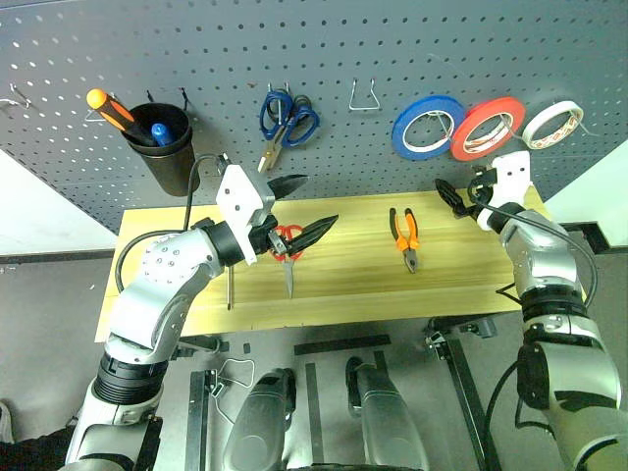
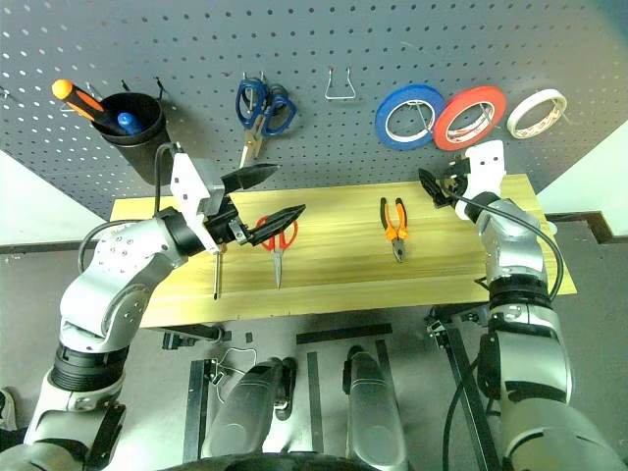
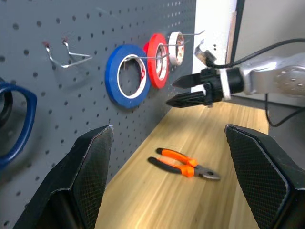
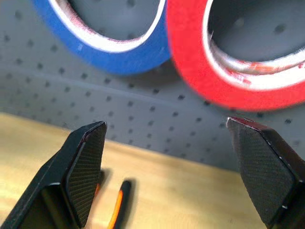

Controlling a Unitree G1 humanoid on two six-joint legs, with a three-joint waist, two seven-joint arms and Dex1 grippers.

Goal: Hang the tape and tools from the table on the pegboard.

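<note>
Hanging red tape — fingers apart

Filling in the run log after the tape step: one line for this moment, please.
red tape: on pegboard hook | right gripper: open, empty, below it | left gripper: open, empty | red scissors, pliers, screwdriver: on table

Red tape hangs on the pegboard, upper right; red-handled scissors, pliers and screwdriver lie on the table, centre.

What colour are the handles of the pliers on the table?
Orange and black on the pliers; clearest in the left wrist view.
</note>
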